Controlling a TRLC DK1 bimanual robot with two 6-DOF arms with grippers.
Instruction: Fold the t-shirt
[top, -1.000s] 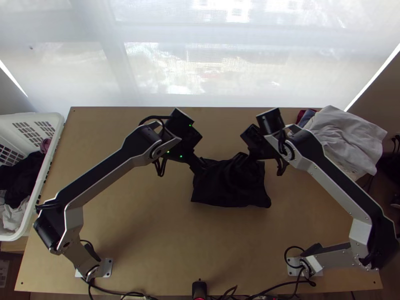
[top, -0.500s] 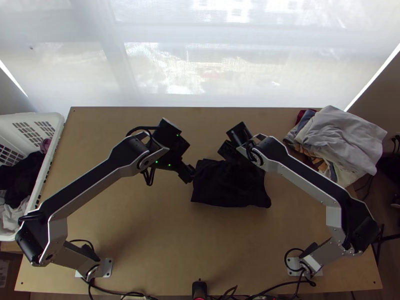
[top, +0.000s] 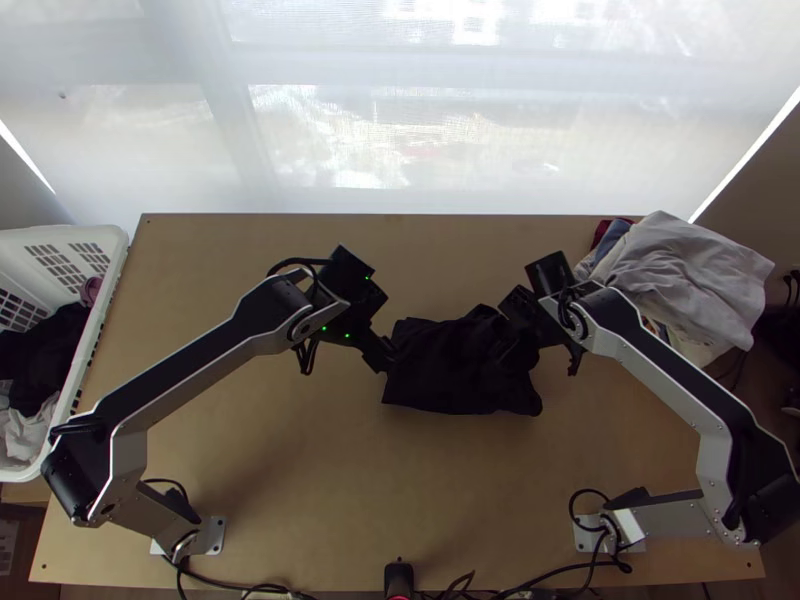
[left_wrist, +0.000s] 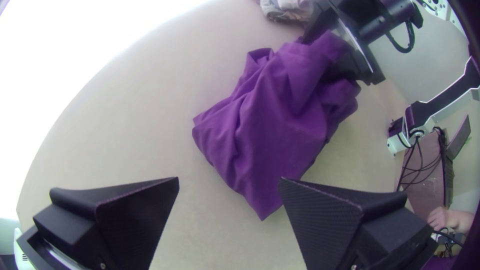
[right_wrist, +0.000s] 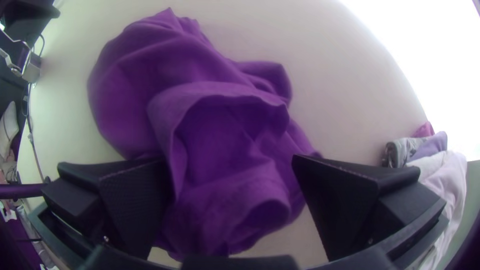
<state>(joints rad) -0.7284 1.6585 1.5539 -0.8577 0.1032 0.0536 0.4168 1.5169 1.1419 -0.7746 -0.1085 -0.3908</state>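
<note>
Small black device (top: 399, 578) sat at near edge of wooden table (top: 300, 470), middle. T-shirt (top: 450, 380) lay bunched around table's middle, loose folds on top. Left gripper (top: 382, 358) was at shirt's left side, fingers wide apart; contact unclear. Right gripper (top: 514, 345) was at shirt's right part, fingers wide, rumpled cloth between them. White basket (top: 112, 262) with clothes stood along left edge. Clothes pile (top: 690, 275), pale cloth on top, sat far right. Bright window (top: 400, 130) beyond far edge.
</note>
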